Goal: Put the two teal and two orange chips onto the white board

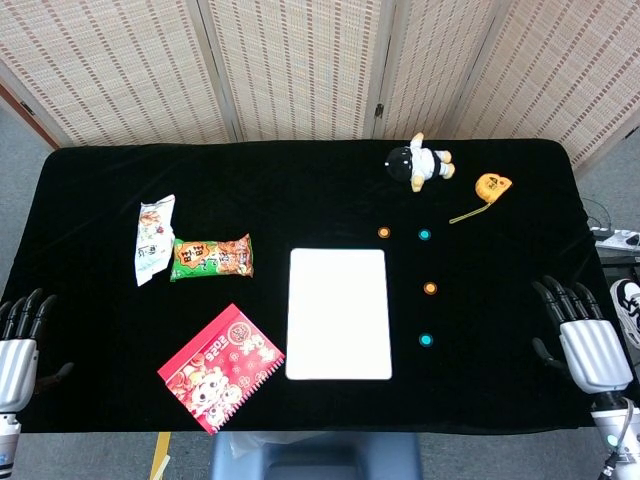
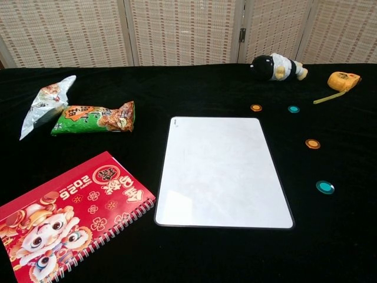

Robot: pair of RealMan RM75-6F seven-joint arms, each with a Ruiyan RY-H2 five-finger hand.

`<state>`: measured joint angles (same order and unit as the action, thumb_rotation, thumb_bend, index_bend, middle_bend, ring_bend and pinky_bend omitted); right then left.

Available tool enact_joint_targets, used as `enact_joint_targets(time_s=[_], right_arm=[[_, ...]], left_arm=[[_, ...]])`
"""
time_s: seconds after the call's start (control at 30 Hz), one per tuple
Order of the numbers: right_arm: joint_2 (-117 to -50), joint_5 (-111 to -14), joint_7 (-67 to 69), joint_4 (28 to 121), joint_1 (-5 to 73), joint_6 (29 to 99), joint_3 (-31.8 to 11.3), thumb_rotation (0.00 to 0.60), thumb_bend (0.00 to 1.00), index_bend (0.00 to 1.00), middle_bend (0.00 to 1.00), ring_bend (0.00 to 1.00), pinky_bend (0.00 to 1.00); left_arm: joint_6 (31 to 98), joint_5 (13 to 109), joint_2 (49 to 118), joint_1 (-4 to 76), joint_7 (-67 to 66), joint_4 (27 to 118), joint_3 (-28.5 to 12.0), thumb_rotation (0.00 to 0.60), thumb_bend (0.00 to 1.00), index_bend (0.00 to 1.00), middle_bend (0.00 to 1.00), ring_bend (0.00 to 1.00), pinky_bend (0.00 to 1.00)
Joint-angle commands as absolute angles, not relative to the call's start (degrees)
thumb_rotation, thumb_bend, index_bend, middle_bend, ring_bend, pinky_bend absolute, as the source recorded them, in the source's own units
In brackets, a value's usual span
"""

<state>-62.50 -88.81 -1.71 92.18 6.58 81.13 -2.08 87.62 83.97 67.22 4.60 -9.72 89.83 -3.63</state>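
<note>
Teal and orange chips (image 1: 430,288) lie beside white board (image 1: 338,313); both hands' fingers (image 1: 560,297) spread, empty.

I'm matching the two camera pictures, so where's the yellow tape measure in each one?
Head view: yellow tape measure at upper right, right of the doll.
Chest view: tape measure at far right edge, upper part.
Shared landmark: the doll, just to its left in both.

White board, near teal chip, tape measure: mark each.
white board (image 2: 221,171), chest view, bare middle of its face
near teal chip (image 2: 324,187), chest view, its centre
tape measure (image 2: 342,79), chest view, orange case
</note>
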Motion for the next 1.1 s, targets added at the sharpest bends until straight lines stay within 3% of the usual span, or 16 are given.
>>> enact_joint_targets(time_s=[0.03, 0.23, 0.5, 0.83, 1.1], right_arm=[[-63.02, -90.23, -1.75, 92.27, 7.62, 79.29, -1.04, 0.6, 0.29, 0.06, 0.01, 0.11, 0.03], [-65.94, -93.09, -3.32, 91.4, 10.85, 73.25, 1.23, 0.6, 0.29, 0.18, 0.01, 0.05, 0.03], [-69.37, -92.36, -4.44, 91.57, 16.82, 63.74, 1.06, 0.6, 0.29, 0.33, 0.01, 0.0, 0.03], [-74.39, -86.5, -7.58, 88.77, 22.92, 54.76, -1.46, 0.6, 0.29, 0.33, 0.0, 0.0, 0.0], [-77.28, -84.54, -9.42, 86.22, 24.19, 54.0, -1.48, 0.6, 0.29, 0.33, 0.0, 0.0, 0.0]], left_arm=[[87.74, 84.17, 67.22, 4.57, -9.59, 89.81, -3.59, 0.6, 0.1, 0.0, 0.0, 0.0, 0.0], [87.68, 84.35, 67.37, 4.58, -9.19, 89.74, -3.55, 0.6, 0.1, 0.0, 0.0, 0.0, 0.0], [88.07, 85.22, 66.99, 4.68, -9.05, 90.11, -3.56, 0.6, 0.1, 0.0, 0.0, 0.0, 0.0], [88.33, 85.15, 66.78, 4.23, -8.37, 90.05, -3.39, 0.6, 0.1, 0.0, 0.0, 0.0, 0.0], [87.85, 85.13, 66.77, 4.2, -7.69, 89.66, -3.16, 0.6, 0.1, 0.0, 0.0, 0.0, 0.0]])
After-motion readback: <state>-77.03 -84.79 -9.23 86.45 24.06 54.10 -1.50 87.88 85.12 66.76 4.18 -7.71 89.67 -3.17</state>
